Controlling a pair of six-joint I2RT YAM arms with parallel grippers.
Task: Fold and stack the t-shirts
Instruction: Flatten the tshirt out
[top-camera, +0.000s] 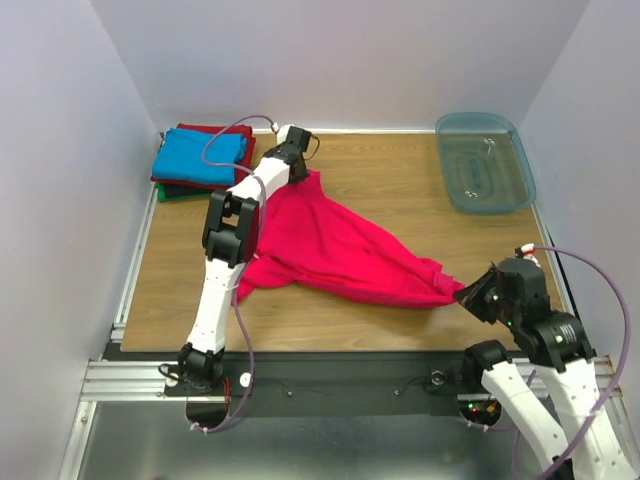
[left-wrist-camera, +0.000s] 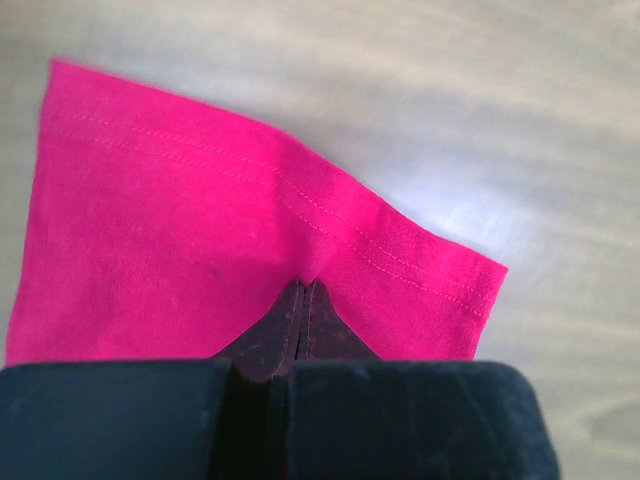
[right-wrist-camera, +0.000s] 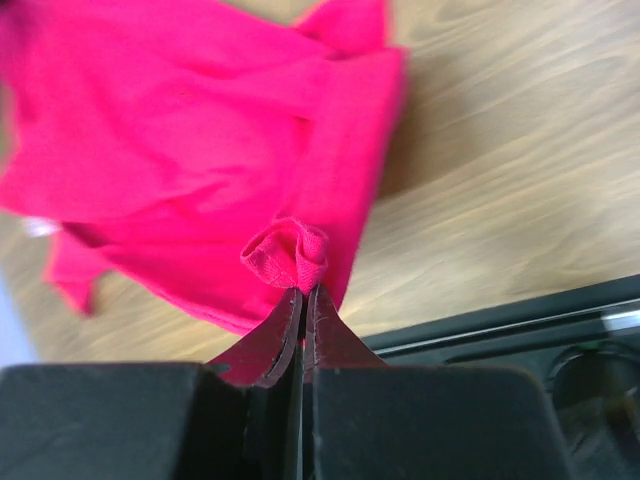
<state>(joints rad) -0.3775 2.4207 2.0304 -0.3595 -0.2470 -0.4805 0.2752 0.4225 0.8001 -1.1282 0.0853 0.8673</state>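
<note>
A bright pinkish-red t-shirt (top-camera: 335, 245) is stretched across the wooden table between my two grippers. My left gripper (top-camera: 300, 172) is shut on its far hemmed edge (left-wrist-camera: 300, 200) near the back left. My right gripper (top-camera: 472, 296) is shut on a bunched fold of the shirt (right-wrist-camera: 288, 252) at the near right, by the table's front edge. A stack of folded t-shirts (top-camera: 200, 160) sits at the back left corner, sky blue on top, with dark red, green and black edges beneath.
A translucent blue-grey plastic bin (top-camera: 484, 162) stands at the back right corner. White walls close in the table on three sides. A black metal rail (top-camera: 330, 375) runs along the near edge.
</note>
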